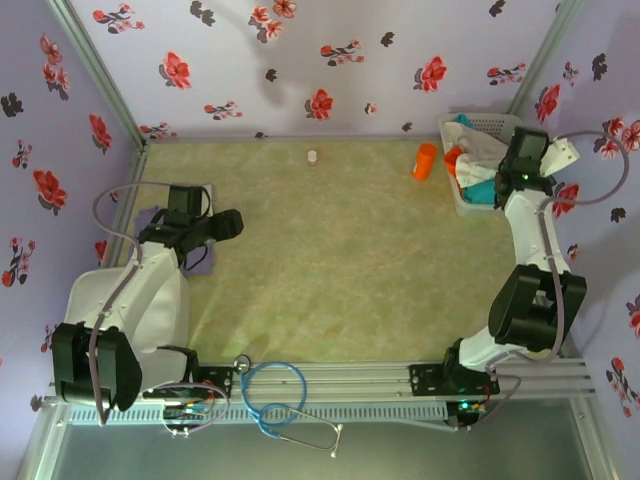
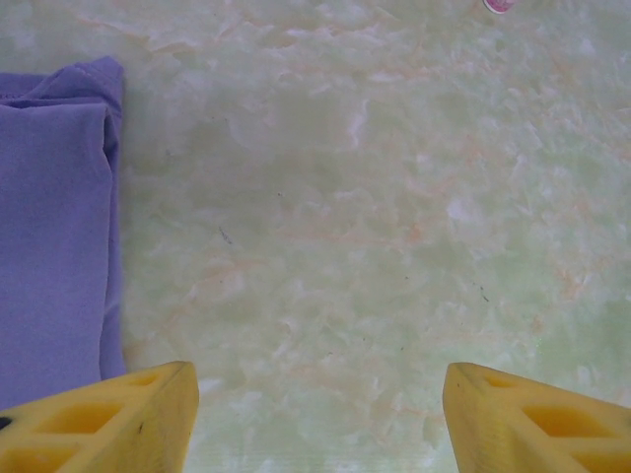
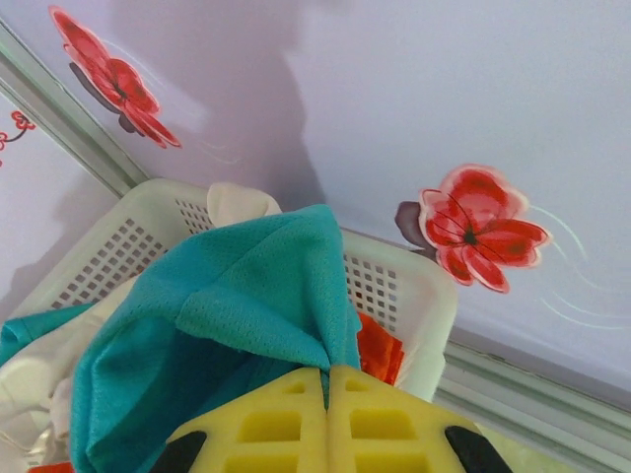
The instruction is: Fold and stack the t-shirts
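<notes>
The right gripper [image 3: 327, 374] is clamped shut on the teal t-shirt [image 3: 227, 325], over the white basket [image 3: 399, 286] at the far right. The left gripper [image 2: 320, 419] is held partly open and empty, just beside the purple t-shirt [image 2: 54, 227] at the left.

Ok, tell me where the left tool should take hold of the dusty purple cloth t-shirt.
Take the dusty purple cloth t-shirt by its long straight edge facing the pale green table, near the far corner. It lies flat, layered, so probably come low from the table side with the open left tool, one finger under the edge.
</notes>
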Available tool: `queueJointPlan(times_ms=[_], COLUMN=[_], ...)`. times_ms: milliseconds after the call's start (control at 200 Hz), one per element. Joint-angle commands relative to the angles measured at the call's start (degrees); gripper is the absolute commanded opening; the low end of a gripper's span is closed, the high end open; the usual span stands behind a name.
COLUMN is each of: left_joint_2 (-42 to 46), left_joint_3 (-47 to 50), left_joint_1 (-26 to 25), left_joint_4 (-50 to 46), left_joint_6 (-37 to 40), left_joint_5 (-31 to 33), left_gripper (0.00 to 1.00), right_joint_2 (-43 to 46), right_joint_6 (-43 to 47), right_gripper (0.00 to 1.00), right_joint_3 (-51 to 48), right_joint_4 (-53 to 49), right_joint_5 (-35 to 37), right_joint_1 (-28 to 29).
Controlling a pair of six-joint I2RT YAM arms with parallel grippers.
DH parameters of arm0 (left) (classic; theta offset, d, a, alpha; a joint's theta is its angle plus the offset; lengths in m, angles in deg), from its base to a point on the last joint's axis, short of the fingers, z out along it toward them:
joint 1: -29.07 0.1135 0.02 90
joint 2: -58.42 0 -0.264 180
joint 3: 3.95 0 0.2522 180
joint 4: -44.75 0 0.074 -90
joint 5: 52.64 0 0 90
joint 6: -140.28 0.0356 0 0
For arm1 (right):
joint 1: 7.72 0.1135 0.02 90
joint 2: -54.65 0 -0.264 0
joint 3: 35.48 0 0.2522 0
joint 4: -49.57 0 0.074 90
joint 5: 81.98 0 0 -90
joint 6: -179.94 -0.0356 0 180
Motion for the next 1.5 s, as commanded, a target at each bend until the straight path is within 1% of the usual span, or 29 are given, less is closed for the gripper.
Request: queueJointPlan(times_ms=[0,100,240,380,485,545,655,715,785,890,970,1190,1285,1495], left_joint_2=[-0.40,-1.01,-1.76,-2.21,-2.51,-2.76,-2.79,-2.76,-2.52,-2.20,-1.70,-0.04,0.08,-0.50], left_joint_3=[-0.60,-0.99,-1.65,-1.80,-1.83,-1.83,-1.77,-1.50,-1.15,-0.80,-0.49,1.36,2.30,2.03], left_joint_1=[-0.54,-0.69,-1.04,-1.30,-1.50,-1.51,-1.59,-1.64,-1.66,-1.85,-1.83,-1.94,-1.97,-2.03], left_joint_4=[1.11,1.31,1.34,1.55,1.80,1.84,1.74,1.75,1.90,1.78,1.31,2.28,3.73,3.57], left_joint_6=[-1.33,-1.84,-1.90,-1.89,-2.08,-2.15,-2.13,-2.22,-2.65,-2.87,-2.68,-3.90,-4.33,-3.72], left_joint_5=[-1.08,-1.77,-2.44,-2.49,-2.58,-2.59,-2.61,-2.64,-2.60,-2.57,-2.57,-2.64,-2.58,-2.83], left_gripper=[0.67,0.67,0.67,0.67,0.67,0.67,0.67,0.67,0.67,0.66,0.66,0.66,0.66,0.66], right_joint_2=[6.69,10.23,13.85,16.61,16.50,15.68,15.71,15.99,15.62,14.36,14.66,15.39,16.59,19.54], right_joint_6=[1.31,3.23,7.25,9.11,10.75,11.82,11.72,11.70,10.83,9.96,9.64,12.31,12.62,13.02], right_gripper=[0.00,0.00,0.00,0.00,0.00,0.00,0.00,0.00,0.00,0.00,0.00,0.00,0.00,0.00], right_joint_3=[-5.67,-10.42,-13.92,-16.26,-16.67,-15.56,-14.91,-15.22,-14.65,-12.10,-12.36,-11.03,-11.45,-11.48], right_joint_4=[11.31,16.59,21.98,26.56,30.17,30.78,32.57,34.22,33.82,29.33,29.21,29.06,29.67,29.87], right_joint_5=[7.41,10.03,14.07,14.78,16.28,15.50,11.39,11.26,12.51,15.24,17.51,19.02,18.44,17.95], right_joint_1=[2.03,3.79,6.35,6.76,6.76,6.76,6.80,6.94,6.94,6.94,6.94,6.91,7.00,7.01])
